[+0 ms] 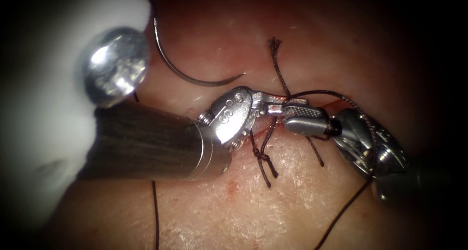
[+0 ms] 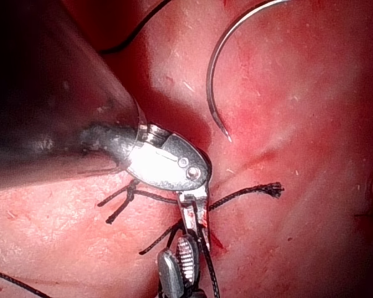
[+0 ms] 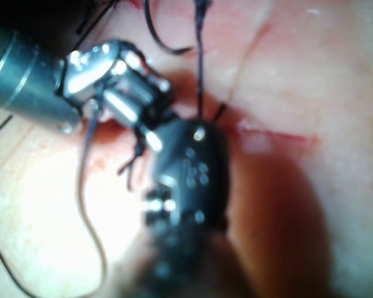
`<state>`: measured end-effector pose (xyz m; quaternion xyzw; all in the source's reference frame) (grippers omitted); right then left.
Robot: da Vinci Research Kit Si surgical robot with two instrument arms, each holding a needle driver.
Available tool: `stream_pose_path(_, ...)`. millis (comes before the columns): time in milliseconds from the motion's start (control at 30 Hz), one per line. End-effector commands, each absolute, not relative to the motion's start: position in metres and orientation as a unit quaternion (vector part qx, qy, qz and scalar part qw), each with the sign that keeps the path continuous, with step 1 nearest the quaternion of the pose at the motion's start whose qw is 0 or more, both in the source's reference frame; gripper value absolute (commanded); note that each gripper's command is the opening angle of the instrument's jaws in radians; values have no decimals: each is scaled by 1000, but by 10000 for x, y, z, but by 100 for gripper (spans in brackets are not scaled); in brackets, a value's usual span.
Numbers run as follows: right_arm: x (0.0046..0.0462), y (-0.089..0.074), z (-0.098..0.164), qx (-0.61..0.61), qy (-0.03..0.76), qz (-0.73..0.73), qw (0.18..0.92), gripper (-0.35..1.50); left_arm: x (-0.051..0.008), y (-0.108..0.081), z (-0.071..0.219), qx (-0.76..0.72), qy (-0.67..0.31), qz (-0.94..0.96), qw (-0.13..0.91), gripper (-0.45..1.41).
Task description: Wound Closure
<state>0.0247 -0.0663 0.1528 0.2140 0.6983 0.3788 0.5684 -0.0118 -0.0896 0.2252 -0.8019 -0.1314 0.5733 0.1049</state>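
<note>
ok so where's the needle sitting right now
In the endoscope view the needle lies free on the tissue above the cut, held by neither tool, its tip just above the left end effector; whether it pierces the tissue can't be told.

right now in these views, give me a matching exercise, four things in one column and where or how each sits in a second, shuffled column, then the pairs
Things
1. needle
2. left tool
3. frayed thread end
4. tied thread tails

Places or states
A. loose on the tissue above the cut, its strand running down to the tool tips
B. lying free on the tissue, held by neither tool
C. below the cut, under the left tool's wrist
D. tip over the cut, meeting the right tool

Pairs: 1-B, 2-D, 3-A, 4-C
</note>
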Motion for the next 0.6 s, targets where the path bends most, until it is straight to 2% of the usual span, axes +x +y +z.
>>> stream_pose_path(33,245,-669,1534,210,693,381,575,32,-122,-907,2256,-803,-130,572,105,-45)
stream_pose_path(300,223,-660,1538,187,691,405,569,24,-115,-917,2258,-801,-131,574,107,-45)
stream_pose_path(500,219,-656,1541,172,688,431,558,25,-116,-932,2266,-799,-133,576,108,-45)
stream_pose_path(600,219,-654,1542,169,688,438,554,32,-122,-940,2275,-796,-132,581,106,-45)
